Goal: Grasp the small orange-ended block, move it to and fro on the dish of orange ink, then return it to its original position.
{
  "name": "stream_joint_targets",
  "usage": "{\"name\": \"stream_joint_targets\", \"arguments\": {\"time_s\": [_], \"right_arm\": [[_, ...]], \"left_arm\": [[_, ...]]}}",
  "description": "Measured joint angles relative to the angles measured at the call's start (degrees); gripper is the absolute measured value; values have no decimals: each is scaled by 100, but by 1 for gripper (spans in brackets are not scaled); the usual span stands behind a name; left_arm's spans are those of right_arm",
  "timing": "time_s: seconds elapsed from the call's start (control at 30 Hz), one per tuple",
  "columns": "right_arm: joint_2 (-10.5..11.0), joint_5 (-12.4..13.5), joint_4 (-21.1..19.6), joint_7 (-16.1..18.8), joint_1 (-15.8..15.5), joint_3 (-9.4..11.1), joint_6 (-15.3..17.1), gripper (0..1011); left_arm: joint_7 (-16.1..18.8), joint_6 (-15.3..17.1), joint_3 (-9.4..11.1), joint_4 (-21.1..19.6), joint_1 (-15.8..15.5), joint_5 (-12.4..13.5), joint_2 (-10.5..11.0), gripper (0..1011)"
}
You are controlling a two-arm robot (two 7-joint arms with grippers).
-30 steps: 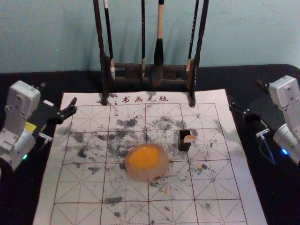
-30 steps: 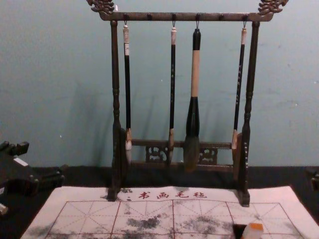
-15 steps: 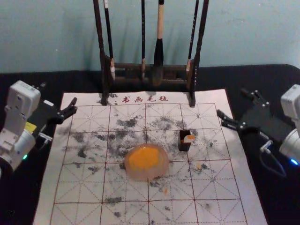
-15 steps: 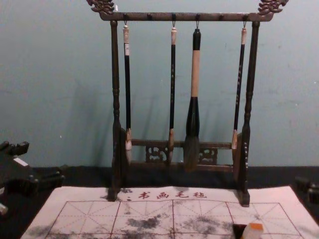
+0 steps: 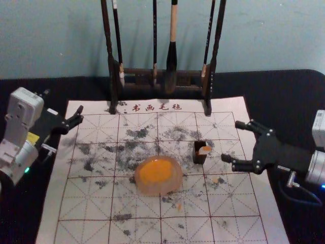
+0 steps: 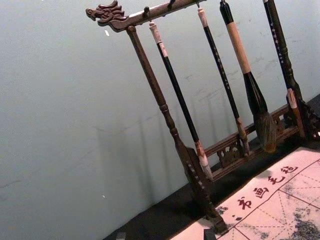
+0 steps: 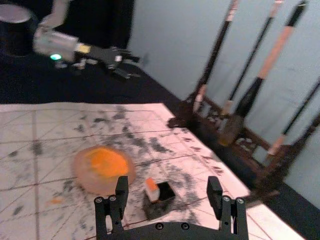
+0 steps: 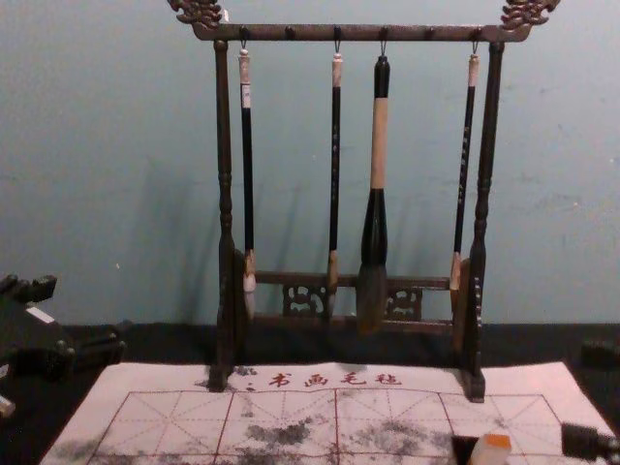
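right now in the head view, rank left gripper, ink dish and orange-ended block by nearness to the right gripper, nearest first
From the right gripper:
1. Orange-ended block, right of centre
2. Ink dish, near the middle
3. Left gripper, at the left side

Red characters (image 8: pixel 317 380) on the gridded mat (image 5: pixel 218 231) read 书画毛毡; brush handles (image 8: pixel 336 107) bear unreadable lettering (image 8: pixel 466 145)

I'm viewing a calligraphy workspace. Brushes (image 8: pixel 380 145) hang from the rack (image 8: pixel 310 32); a gridded mat (image 5: pixel 96 203) and ink dish (image 5: pixel 176 177) lie before it.
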Motion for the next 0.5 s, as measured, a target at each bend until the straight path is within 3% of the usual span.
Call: {"name": "stream_joint_targets", "arguments": {"time_s": [0.1,0.3,0.5], "right_arm": [[-106,-74,272,446,268,-144,-64,1002],[-349,-352,726,900,711,-353,-97,1002],[-564,-640,1110,1077,1089,-527,-103,1002]], "left_arm": [[0,0,0,0,0,0,0,1001],[0,0,0,0,0,0,0,1001],[0,0,0,0,0,0,0,1001]]}}
